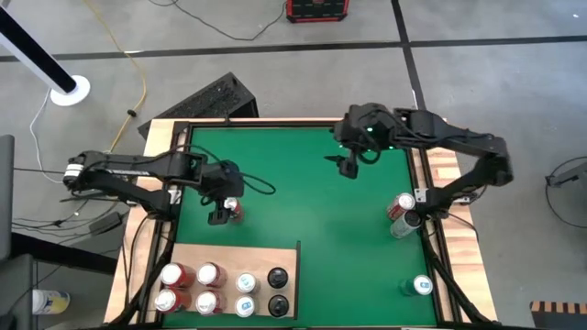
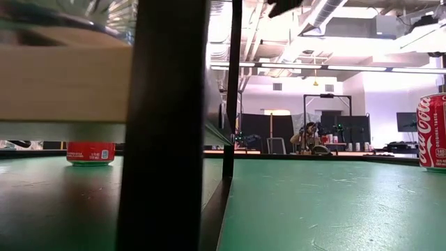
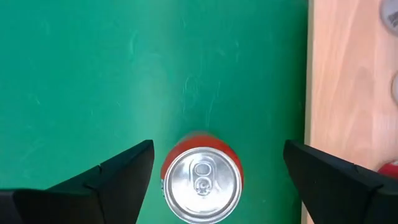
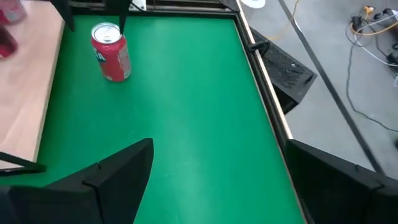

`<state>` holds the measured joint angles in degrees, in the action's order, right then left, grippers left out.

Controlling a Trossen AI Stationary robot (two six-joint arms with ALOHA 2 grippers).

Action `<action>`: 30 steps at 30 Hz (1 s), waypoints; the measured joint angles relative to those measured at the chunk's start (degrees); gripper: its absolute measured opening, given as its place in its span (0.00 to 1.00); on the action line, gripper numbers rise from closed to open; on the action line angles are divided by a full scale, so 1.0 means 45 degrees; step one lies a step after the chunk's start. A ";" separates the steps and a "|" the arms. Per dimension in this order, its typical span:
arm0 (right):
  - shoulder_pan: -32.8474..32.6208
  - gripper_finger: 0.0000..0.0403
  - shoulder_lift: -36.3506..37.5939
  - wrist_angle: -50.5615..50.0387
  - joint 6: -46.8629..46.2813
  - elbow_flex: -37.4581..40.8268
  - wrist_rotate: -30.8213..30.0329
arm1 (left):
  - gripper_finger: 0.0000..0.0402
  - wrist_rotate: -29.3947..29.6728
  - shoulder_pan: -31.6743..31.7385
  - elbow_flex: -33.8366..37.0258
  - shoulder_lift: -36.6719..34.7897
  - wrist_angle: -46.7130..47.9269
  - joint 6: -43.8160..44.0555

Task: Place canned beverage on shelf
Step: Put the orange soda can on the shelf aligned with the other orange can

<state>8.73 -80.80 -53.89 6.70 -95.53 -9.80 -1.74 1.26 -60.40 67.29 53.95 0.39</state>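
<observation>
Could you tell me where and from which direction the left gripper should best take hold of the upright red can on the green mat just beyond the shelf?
Grip the red can across its round side wall, coming straight down from above. It stands upright on the green mat, apart from the shelf, and the left gripper hangs open over it, one finger on each side, so lowering and closing should probably be enough.

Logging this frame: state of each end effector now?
Left end effector: open, above the red can, holding nothing.
Right end effector: open, empty, over the mat.
</observation>
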 joint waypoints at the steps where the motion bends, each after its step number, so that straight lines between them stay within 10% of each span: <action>1: 0.0151 0.96 0.0401 0.0422 -0.0001 0.0636 0.0187 | 0.86 -0.0124 0.0037 0.0000 0.0117 0.0038 -0.0068; 10: 0.0929 0.96 0.2748 0.2562 -0.0487 0.4173 0.0378 | 0.86 -0.0115 0.0358 0.0002 0.1642 0.0219 -0.0914; 30: 0.1232 0.95 0.3115 0.3034 -0.0384 0.4634 0.0564 | 0.84 -0.0160 0.0756 0.1209 0.1849 -0.0002 -0.0836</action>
<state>14.27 -66.78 -40.24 4.97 -74.67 -7.27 -2.47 4.67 -54.96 75.61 53.94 -3.38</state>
